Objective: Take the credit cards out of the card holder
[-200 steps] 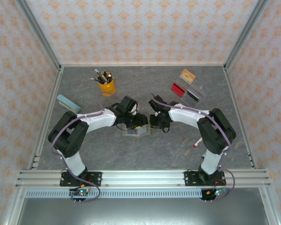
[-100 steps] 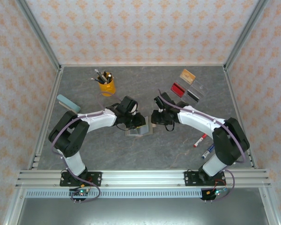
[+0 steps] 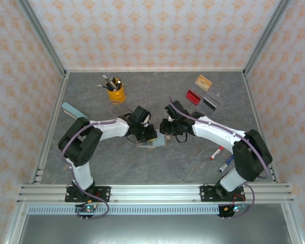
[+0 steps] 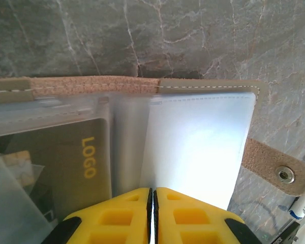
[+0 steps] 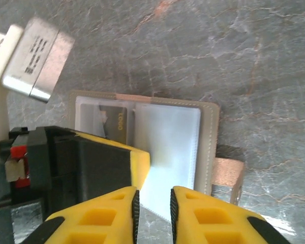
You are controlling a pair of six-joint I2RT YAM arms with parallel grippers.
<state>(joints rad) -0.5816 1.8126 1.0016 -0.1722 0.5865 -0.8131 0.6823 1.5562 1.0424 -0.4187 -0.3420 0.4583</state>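
1. Top view: our left gripper [image 3: 149, 135] and right gripper [image 3: 165, 128] meet tip to tip over the open card holder [image 3: 153, 144], which lies directly under both. Three loose credit cards [image 3: 193, 96] sit close together, out past the right gripper.
2. Left wrist: fingers are pressed together with only a hairline slit. We can't tell if a sleeve edge is nipped. The holder is just ahead of the tips, its open length running side to side across the tool. The dark LOGO card [image 4: 76, 165] sits in a clear sleeve ahead-left of the tips. The snap tab [image 4: 278, 173] is far right.
3. Right wrist: jaws are narrow. A pale sleeve leaf [image 5: 165, 147] lies flat in the holder below the gap, so we judge it not pinched. The LOGO card lies ahead-left, beyond the left gripper's yellow finger. We judge the left arm nearer for the pull.
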